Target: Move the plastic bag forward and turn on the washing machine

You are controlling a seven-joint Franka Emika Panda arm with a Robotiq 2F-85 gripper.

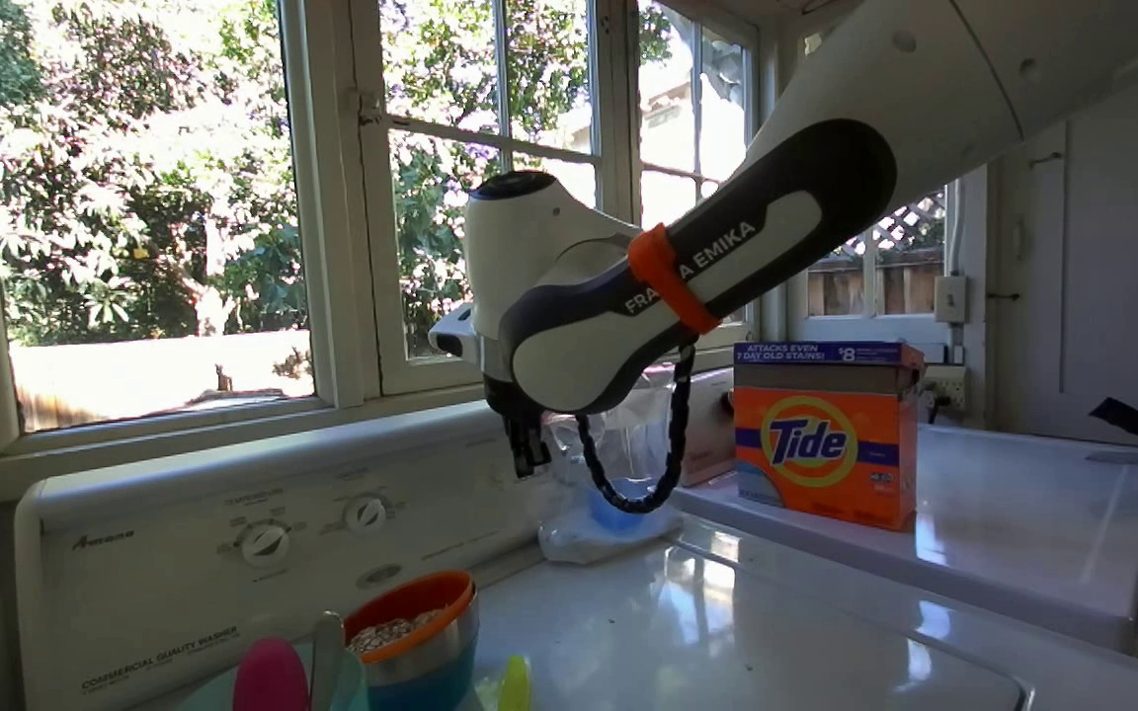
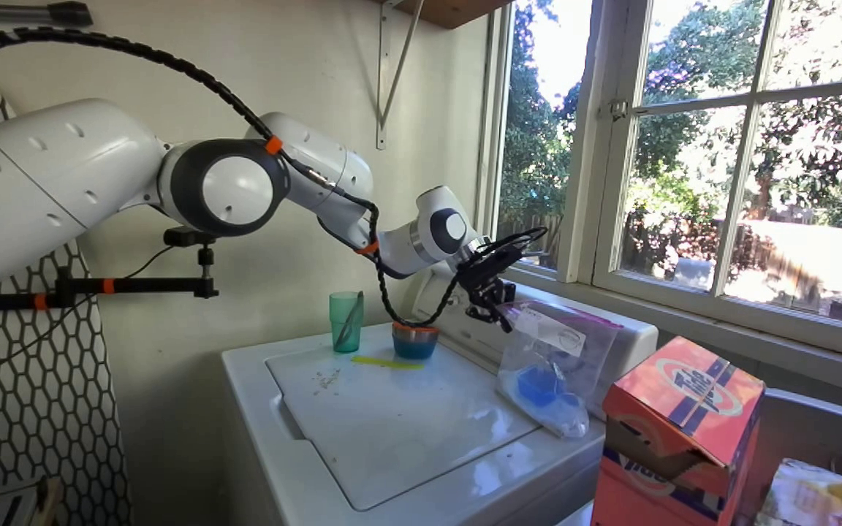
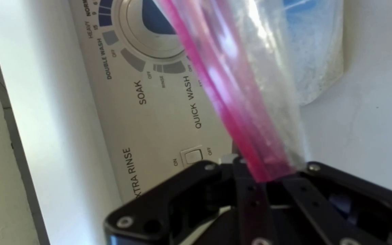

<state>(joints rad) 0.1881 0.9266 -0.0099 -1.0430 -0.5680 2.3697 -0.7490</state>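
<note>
The plastic bag [image 2: 541, 369] stands on the washing machine [image 2: 392, 431] near its control panel. It is clear with a blue object inside and a pink zip edge. My gripper [image 2: 501, 321] is at the bag's top corner, with its fingers drawn together. In the wrist view the gripper [image 3: 267, 166] seems shut on the zip corner of the bag [image 3: 267, 68]; the fingertips are hidden behind the plastic. A large knob [image 3: 148, 30] shows partly behind the bag. In an exterior view the bag [image 1: 594, 538] is partly behind my arm's cable, beside the gripper [image 1: 531, 462].
An orange Tide box [image 1: 826, 434] stands beyond the bag, on the neighbouring machine [image 1: 1023, 513]. A bowl with an orange rim [image 2: 415, 341], a teal cup [image 2: 346, 321] and a yellow-green strip [image 2: 388, 362] are on the washer's lid. The window sill runs behind the panel.
</note>
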